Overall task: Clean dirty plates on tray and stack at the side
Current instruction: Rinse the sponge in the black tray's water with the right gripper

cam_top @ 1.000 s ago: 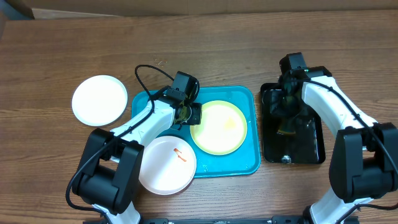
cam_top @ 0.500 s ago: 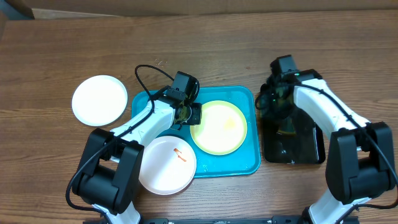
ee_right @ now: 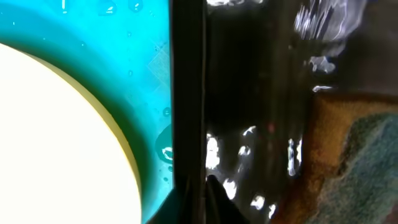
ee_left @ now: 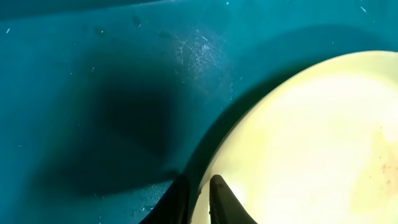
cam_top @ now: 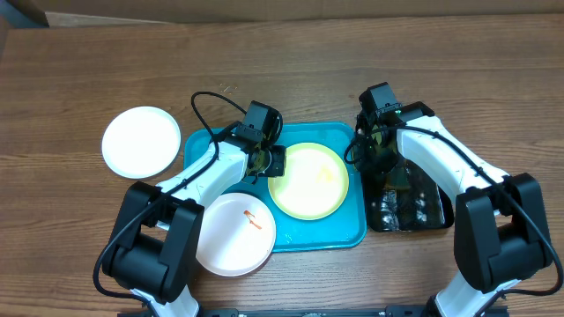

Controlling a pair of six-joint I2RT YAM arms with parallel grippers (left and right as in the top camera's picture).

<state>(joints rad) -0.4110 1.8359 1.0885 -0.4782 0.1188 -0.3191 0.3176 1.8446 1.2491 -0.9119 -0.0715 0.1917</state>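
Left claw point(ee_left: 200, 202) is slightly open at the left edge of the round pale yellow plate point(cam_top: 308, 180). One finger point(ee_left: 227, 200) lies on the plate and the other sits just outside the rim. That plate lies flat in the right half of the big bright blue plastic tray with the raised rim point(cam_top: 330, 236). A thin strip of blue shows around it.

Right claw point(ee_right: 199, 194) pinches the left rim of the small shiny black tray point(cam_top: 427, 211), with a finger on each side. The black tray sits a little crooked. Its left rim is right up against the blue tray's right rim. A brown and grey-green sponge point(ee_right: 354, 149) lies inside it.

The round white plate with the small orange smear point(cam_top: 238, 238) rests over the blue tray's near left corner. Part of it hangs out past the rim. The plain round white plate point(cam_top: 141, 141) sits on the brown wooden table point(cam_top: 88, 70), just beside the blue tray's left edge and not touching it. Bare wood shows all along the far side of the table and at the far left.
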